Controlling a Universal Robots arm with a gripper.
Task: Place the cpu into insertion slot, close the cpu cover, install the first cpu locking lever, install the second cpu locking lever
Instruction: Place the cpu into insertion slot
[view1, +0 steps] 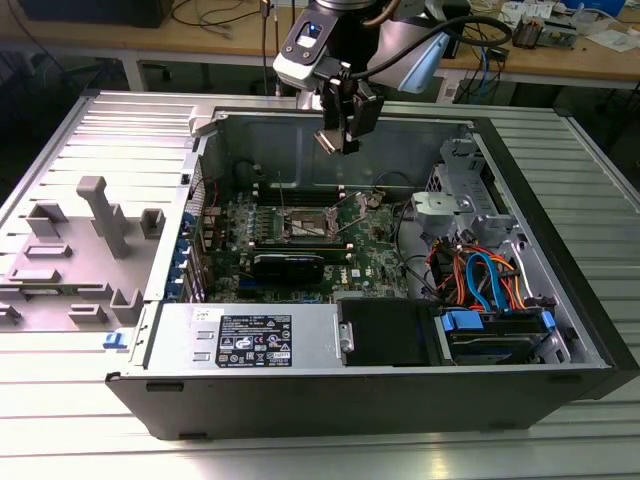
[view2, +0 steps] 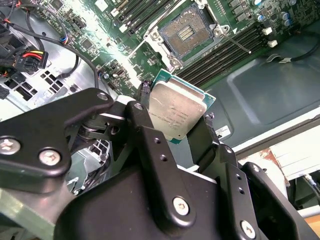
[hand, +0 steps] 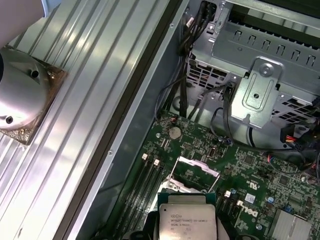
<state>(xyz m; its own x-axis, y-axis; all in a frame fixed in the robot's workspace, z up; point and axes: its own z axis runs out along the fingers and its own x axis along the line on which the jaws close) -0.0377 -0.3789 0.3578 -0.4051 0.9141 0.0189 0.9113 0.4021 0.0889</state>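
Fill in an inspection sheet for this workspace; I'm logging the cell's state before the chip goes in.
Surface: ribbed metal table carrying the open computer case.
Job's things: cpu held above the case; insertion slot bare; cpu cover raised.
Clutter: grey fixtures beside the case.
Grippers: gripper shut on the cpu.
Cables: coloured bundle inside the case.
Surroundings: workbench behind.

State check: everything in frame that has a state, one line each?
cpu: gripped, in the air, not seated
gripper: shut on the cpu
insertion slot: empty, contacts exposed
cpu cover: raised open
computer case: lying flat, side open
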